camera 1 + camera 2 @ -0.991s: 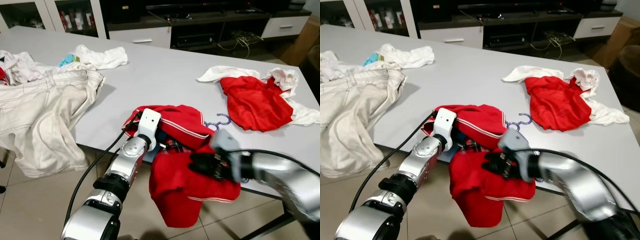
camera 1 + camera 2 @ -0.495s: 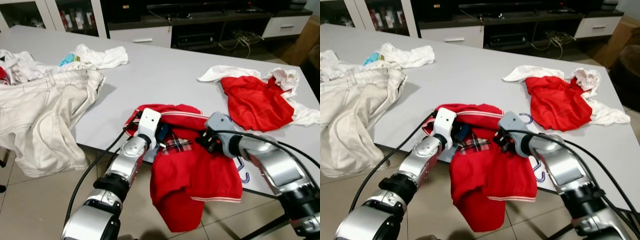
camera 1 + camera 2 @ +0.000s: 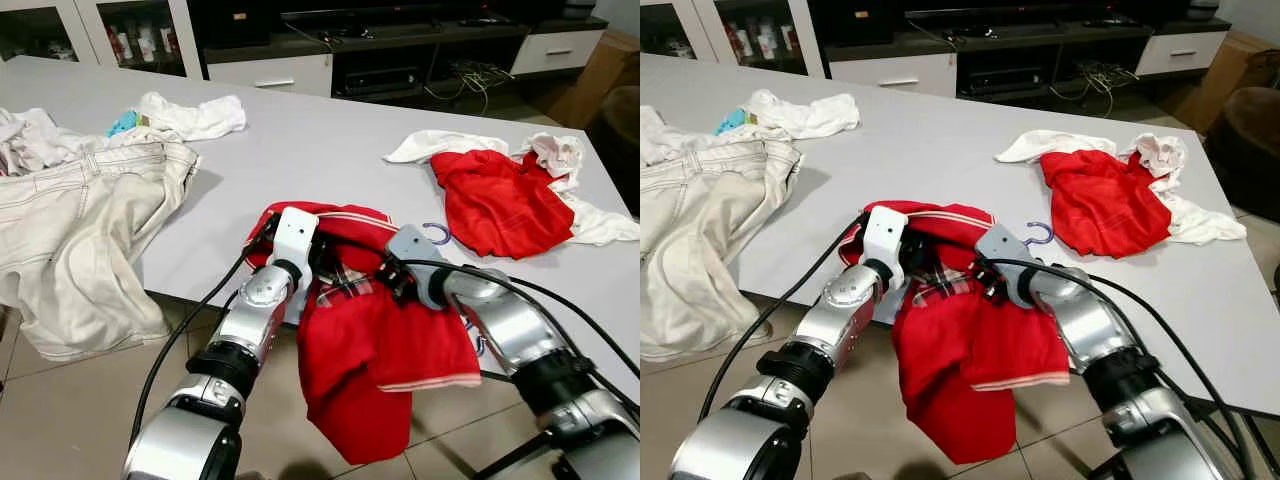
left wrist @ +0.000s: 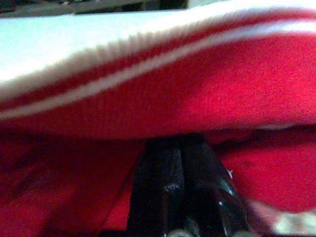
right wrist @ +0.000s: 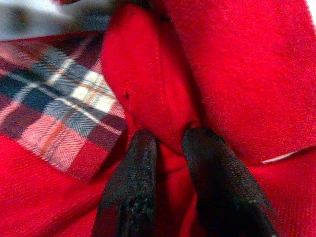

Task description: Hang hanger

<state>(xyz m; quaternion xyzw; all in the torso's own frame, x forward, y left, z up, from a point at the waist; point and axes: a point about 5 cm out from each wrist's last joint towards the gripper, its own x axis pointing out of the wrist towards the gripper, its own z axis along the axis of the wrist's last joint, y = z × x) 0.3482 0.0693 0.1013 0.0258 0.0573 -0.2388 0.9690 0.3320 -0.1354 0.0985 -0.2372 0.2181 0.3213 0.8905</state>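
Both my claws are at the red polo shirt (image 3: 385, 345) at the counter's (image 3: 300, 150) near edge: left claw (image 4: 183, 163) clamped, right claw (image 5: 170, 148) still open around a fold. The purple hanger (image 3: 437, 234) lies beneath; a tug could drag it off.

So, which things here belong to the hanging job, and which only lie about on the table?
In the job:
- red shirt, at the table's front edge
- purple hanger, its hook showing behind the shirt
- left gripper, right gripper, both at the shirt

Just lying about:
- beige trousers
- second red garment
- white cloths
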